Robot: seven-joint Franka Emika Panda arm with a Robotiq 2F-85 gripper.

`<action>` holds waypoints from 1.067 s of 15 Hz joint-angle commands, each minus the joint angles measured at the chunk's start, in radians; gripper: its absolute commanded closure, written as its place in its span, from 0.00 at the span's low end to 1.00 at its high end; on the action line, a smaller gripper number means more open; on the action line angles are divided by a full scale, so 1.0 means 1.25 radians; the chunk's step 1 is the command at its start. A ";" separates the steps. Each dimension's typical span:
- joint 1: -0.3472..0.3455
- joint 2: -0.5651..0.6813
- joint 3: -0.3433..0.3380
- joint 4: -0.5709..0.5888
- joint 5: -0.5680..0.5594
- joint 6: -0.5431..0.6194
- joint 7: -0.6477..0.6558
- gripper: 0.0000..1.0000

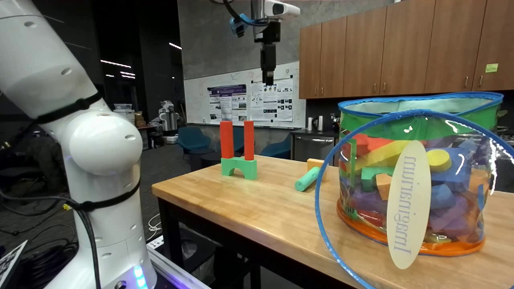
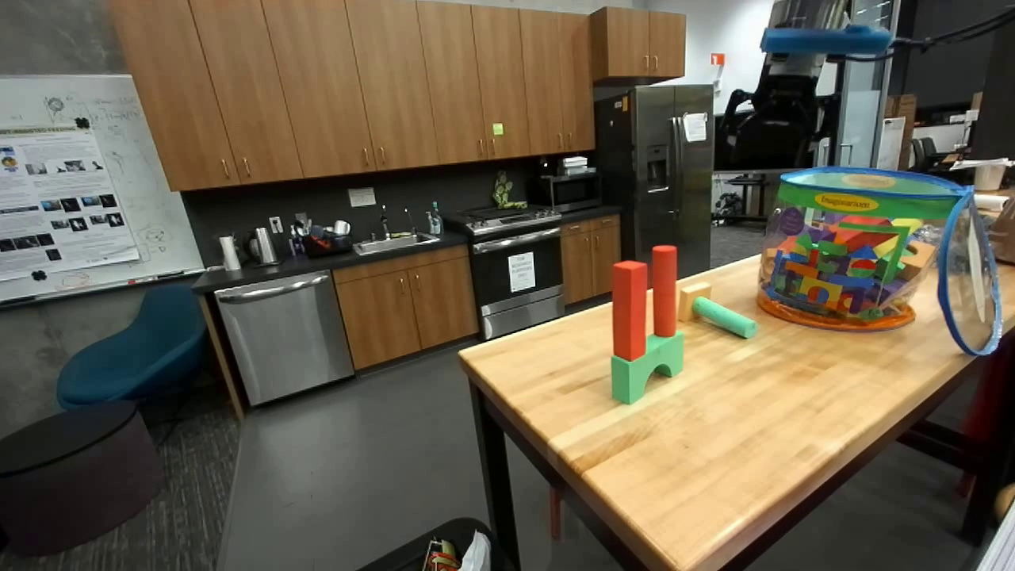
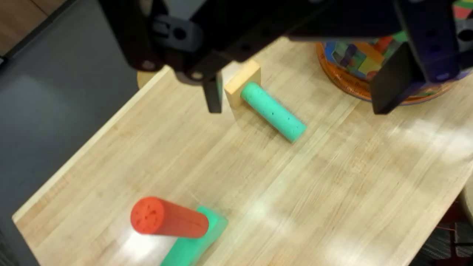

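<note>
I've got end effector [image 3: 298, 111] empty, jaws wide apart; green cyl. [image 3: 273, 112] lies well below, long axis diag. in wrist view.

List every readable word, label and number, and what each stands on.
"Imaginarium": yellow label on the clear bag.
"Imaginarium": sideways, cream label on the bag's lid.
"00": low on the bag, rest unclear.
Too small or blurred: posters, whiteboard writing, oven notice, fridge paper, wall notice, sticky note, orange base print.
</note>
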 commanded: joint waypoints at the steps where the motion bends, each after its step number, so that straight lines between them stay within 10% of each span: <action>1: 0.019 -0.042 0.040 -0.085 0.017 0.020 -0.034 0.00; 16: 0.119 0.182 0.149 -0.043 0.009 0.167 -0.034 0.00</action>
